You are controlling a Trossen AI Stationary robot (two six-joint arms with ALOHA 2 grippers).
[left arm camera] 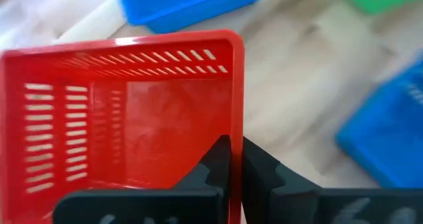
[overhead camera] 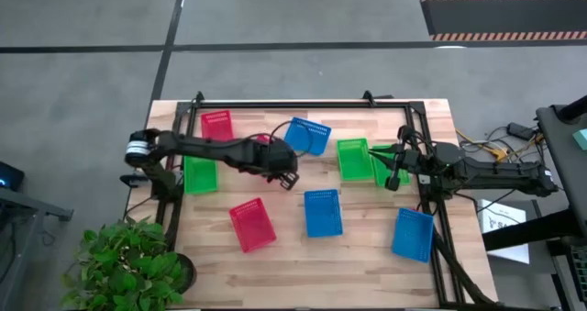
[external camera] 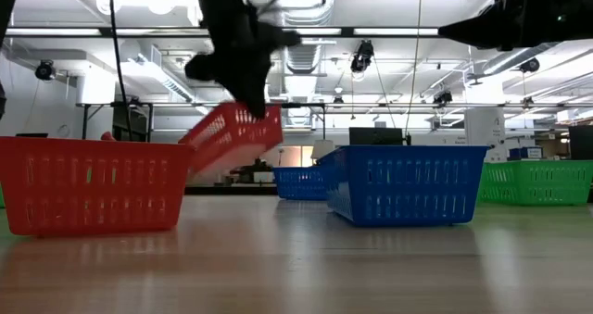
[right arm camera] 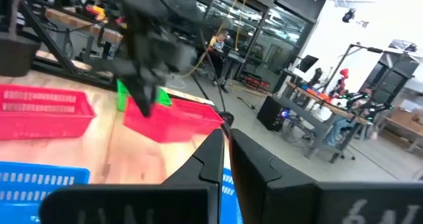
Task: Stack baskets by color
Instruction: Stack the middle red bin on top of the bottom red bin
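A red basket (left arm camera: 119,112) hangs tilted above the table in my left gripper (left arm camera: 236,145), which is shut on it; the low view shows this basket (external camera: 236,133) clear of the wood. From above my left gripper (overhead camera: 286,175) is over the table's middle, and the arm hides most of the basket. Two more red baskets (overhead camera: 217,125) (overhead camera: 252,224) stand on their bottoms, as do three blue baskets (overhead camera: 307,135) (overhead camera: 323,212) (overhead camera: 413,233) and green baskets (overhead camera: 200,173) (overhead camera: 353,158). My right gripper (right arm camera: 225,151) is shut on nothing, above the right green baskets (overhead camera: 385,164). My left gripper pinches one side wall of the red basket at its rim (left arm camera: 235,121), one finger (left arm camera: 215,164) inside the basket and the other (left arm camera: 261,171) outside. The fingers come slanting down from above. The basket is lifted clear and hangs tilted, open side up.
A black frame (overhead camera: 275,103) runs along the table's far, left and right sides. A potted plant (overhead camera: 124,265) stands at the near left corner. Bare wood (overhead camera: 312,274) lies along the near edge between the baskets.
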